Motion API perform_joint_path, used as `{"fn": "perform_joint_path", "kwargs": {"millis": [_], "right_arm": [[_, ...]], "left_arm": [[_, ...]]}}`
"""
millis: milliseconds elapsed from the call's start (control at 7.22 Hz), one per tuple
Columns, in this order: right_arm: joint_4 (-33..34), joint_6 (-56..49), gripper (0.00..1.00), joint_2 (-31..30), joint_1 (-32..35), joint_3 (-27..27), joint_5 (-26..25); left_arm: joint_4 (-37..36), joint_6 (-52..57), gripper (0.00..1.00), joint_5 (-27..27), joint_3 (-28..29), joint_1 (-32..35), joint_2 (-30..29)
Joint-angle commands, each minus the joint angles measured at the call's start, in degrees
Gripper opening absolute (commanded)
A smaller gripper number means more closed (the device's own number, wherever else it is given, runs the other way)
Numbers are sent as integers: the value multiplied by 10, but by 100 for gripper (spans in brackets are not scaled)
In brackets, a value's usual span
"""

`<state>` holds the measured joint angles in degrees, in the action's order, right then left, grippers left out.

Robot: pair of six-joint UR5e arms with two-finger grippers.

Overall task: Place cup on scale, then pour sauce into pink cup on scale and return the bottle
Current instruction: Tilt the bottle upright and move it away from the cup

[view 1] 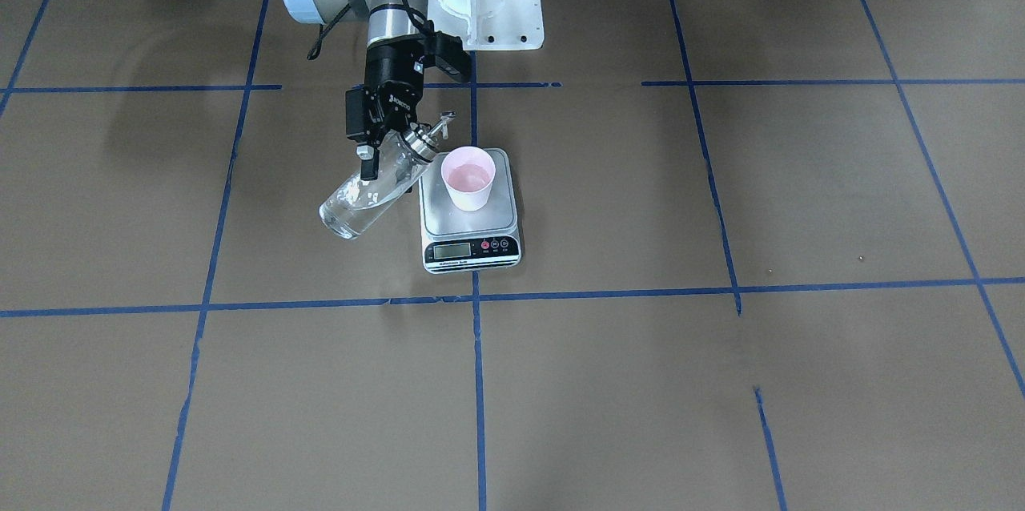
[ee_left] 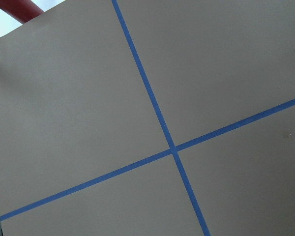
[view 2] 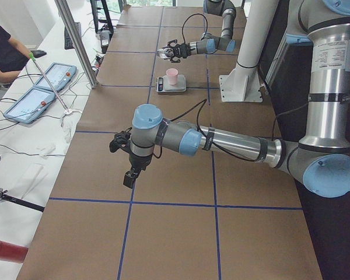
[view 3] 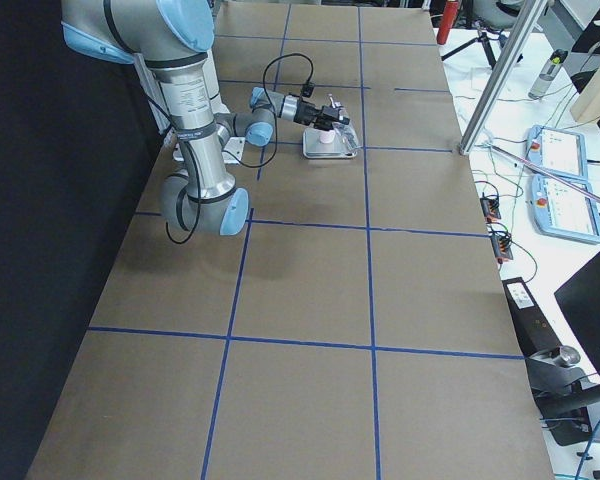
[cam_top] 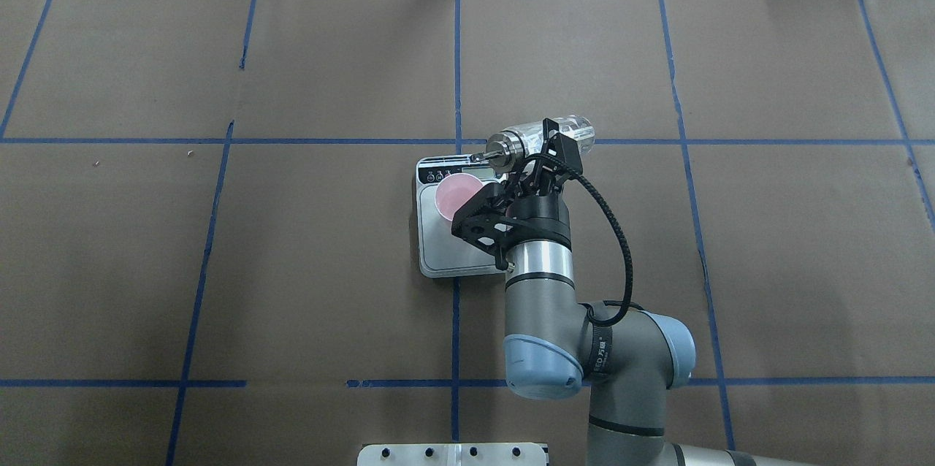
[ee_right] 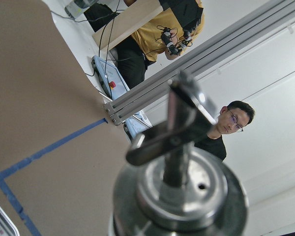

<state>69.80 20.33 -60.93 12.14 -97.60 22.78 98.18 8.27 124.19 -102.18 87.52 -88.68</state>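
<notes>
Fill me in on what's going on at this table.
The right gripper is shut on the bottle and holds it tilted beside the scale, spout toward the cup. The cup stands on the scale and seems to hold some sauce. No stream shows. The left gripper hangs over the table, far from them.

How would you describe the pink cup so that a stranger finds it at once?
On the brown table with blue tape lines, find the small silver scale. The cup stands upright on it, the only pink thing, beside the tilted clear bottle in the right gripper.
</notes>
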Motion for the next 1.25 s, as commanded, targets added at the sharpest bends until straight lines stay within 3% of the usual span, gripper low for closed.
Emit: {"fn": "perform_joint_path", "kwargs": {"millis": [0, 416, 693, 970, 1108], "right_arm": [[-27, 121, 0, -2, 2, -6, 24], [-27, 237, 0, -20, 16, -57, 73], [-27, 379, 0, -86, 46, -133, 163], [-25, 443, 0, -102, 63, -142, 204], [-25, 507, 0, -124, 84, -143, 250]], "left_arm": [[0, 0, 100, 0, -3, 0, -1], [0, 0, 100, 0, -7, 7, -1], [0, 0, 100, -1, -13, 8, -1], [-3, -2, 100, -1, -30, 12, 1], [-4, -2, 100, -1, -32, 12, 1]]}}
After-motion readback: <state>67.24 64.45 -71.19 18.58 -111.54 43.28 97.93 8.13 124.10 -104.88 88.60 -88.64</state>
